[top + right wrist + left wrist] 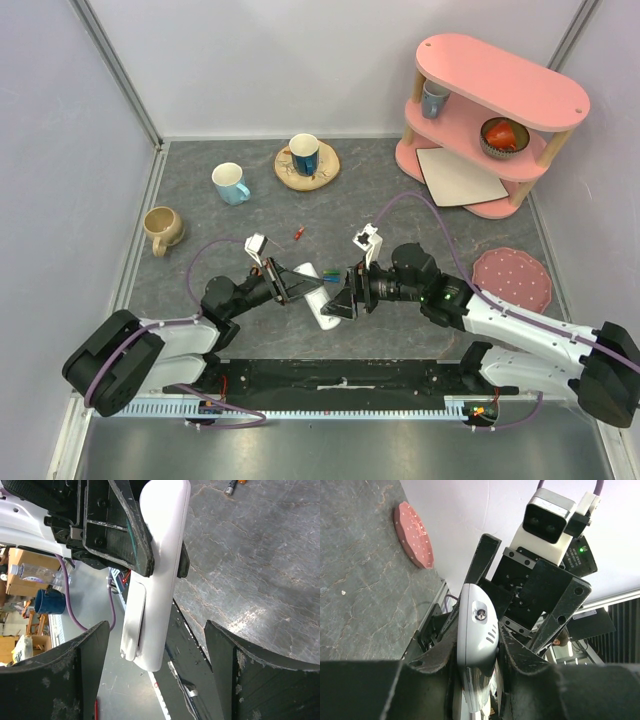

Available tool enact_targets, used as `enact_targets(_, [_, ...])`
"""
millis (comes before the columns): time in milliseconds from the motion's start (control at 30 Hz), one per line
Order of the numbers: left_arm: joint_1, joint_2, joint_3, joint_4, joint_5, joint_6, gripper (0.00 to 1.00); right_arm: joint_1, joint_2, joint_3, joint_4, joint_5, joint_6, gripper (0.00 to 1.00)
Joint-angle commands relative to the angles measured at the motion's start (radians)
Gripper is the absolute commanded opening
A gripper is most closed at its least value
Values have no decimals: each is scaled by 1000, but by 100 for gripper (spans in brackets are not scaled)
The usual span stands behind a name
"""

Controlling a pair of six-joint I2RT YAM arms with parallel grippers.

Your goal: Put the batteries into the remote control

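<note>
Left gripper is closed narrow on the 1 remote control, clamping it by its 2 flat faces. Right gripper stands wide. Its 2 fingers are on either side of the remote's free end, with open room at both edges and no touch. 1 red battery lies beyond the left gripper, apart from it, on bare table. 3 mugs stand further beyond.

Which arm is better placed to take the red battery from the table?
Right: the right hand is open and empty, while the left hand is shut on the remote control. The red battery lies free on the table.
</note>
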Motion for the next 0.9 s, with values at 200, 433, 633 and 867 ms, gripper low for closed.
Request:
enact_targets(200, [-3,-39,29,56,16,-16,2,-13,33,-25,93,-24,27,81])
enact_targets(433, [-3,-50,27,59,18,-19,2,-28,48,-23,105,-27,31,78])
enact_targets(633, [-3,-61,30,60,21,-22,2,-36,72,-28,133,-42,46,76])
enact_targets(867, [-4,-65,29,60,25,-24,2,-43,94,-37,182,-54,80,73])
